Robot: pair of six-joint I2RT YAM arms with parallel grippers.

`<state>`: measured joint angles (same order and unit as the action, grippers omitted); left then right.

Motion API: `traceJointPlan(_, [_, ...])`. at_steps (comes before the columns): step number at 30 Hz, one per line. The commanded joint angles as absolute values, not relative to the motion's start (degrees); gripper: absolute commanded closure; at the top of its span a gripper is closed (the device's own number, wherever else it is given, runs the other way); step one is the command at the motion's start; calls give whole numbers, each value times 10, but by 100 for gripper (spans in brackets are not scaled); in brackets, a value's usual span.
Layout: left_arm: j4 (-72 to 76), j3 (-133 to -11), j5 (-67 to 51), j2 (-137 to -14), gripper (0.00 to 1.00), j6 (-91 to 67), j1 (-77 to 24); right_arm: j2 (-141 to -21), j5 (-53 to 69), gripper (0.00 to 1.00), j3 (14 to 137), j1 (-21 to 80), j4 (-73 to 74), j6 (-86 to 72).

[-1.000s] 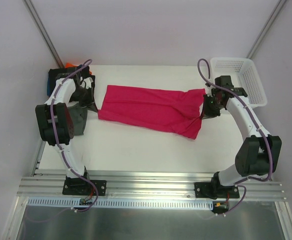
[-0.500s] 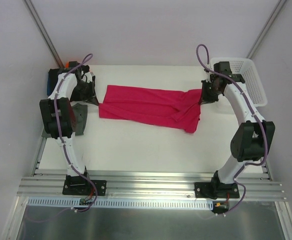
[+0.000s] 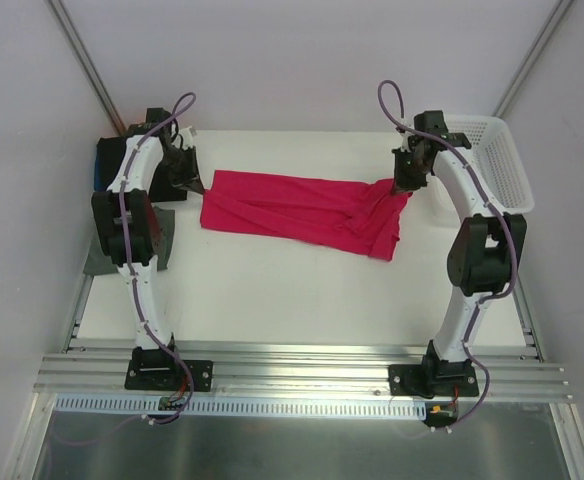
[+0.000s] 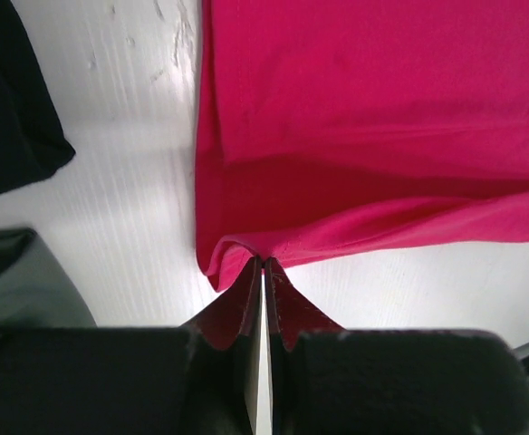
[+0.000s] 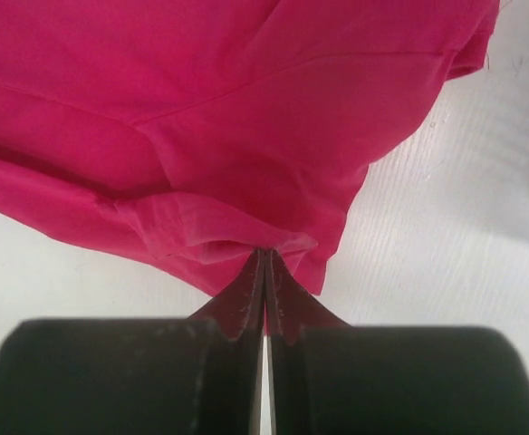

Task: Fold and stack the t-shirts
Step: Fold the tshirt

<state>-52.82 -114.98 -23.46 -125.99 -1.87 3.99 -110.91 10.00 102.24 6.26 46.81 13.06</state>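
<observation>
Condition: one pink shirt (image 3: 302, 212) lies spread across the middle of the table (image 3: 272, 300), long axis left to right, held at both ends. The left gripper (image 4: 263, 272) has its jaws pressed together on the shirt's left hem. The right gripper (image 5: 264, 263) pinches the right end in the same way. Each bite takes only a thin lip of cloth at the very edge.

Risks:
- Slip. With so little cloth in either pinch, a hard pull apart or a quick lift is likely to free an end and drop it.
- Crooked fold. The right end is bunched and doubled over while the left lies flatter, so folding from here may trap creases.
- Snagging. The left arm works just beside the folded pile and could drag it. The right arm is near the basket (image 3: 492, 150).

Count: two arms, two grippers, both engaged. One unfolded shirt. Folded ones at far left: one black shirt (image 4: 11, 100) and one grey-green shirt (image 4: 20, 281) are plain; others cannot be told. One white basket, its contents not visible.
</observation>
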Motion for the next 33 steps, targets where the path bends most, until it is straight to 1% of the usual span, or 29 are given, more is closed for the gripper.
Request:
traceJointPlan(1, [-524,-1186,-221,-1276,100,-5,41,-1124,84,100,1058,69,460,152])
traceJointPlan(11, [-514,-1206,-193,-1317,100,-5,42,-1176,45,99,1098,72,452,168])
traceJointPlan(15, [-507,-1223,-199,-1331,99,-5,40,-1186,36,99,1107,71,450,172])
traceJointPlan(16, [-505,-1226,-202,-1332,86,-5,40,-1187,33,99,1106,71,448,173])
traceJointPlan(17, [-504,-1228,-206,-1332,52,-5,40,-1189,30,99,1104,71,448,175])
traceJointPlan(18, [-503,-1227,-202,-1327,34,-5,39,-1190,29,99,1103,71,448,177])
traceJointPlan(20, [-503,-1219,-200,-1318,16,-5,39,-1192,23,99,1096,71,449,178])
traceJointPlan(23, [-504,-1160,-205,-1273,14,-9,39,-1193,22,99,1086,71,446,178])
traceJointPlan(26, [-505,-1113,-226,-1244,19,-18,40,-1194,25,100,1080,73,442,180])
traceJointPlan(30, [-507,-1040,-263,-1202,35,-32,39,-1198,24,99,1074,76,440,186])
traceJointPlan(33, [-509,-1028,-287,-1197,37,-33,29,-1200,21,99,1073,76,436,187])
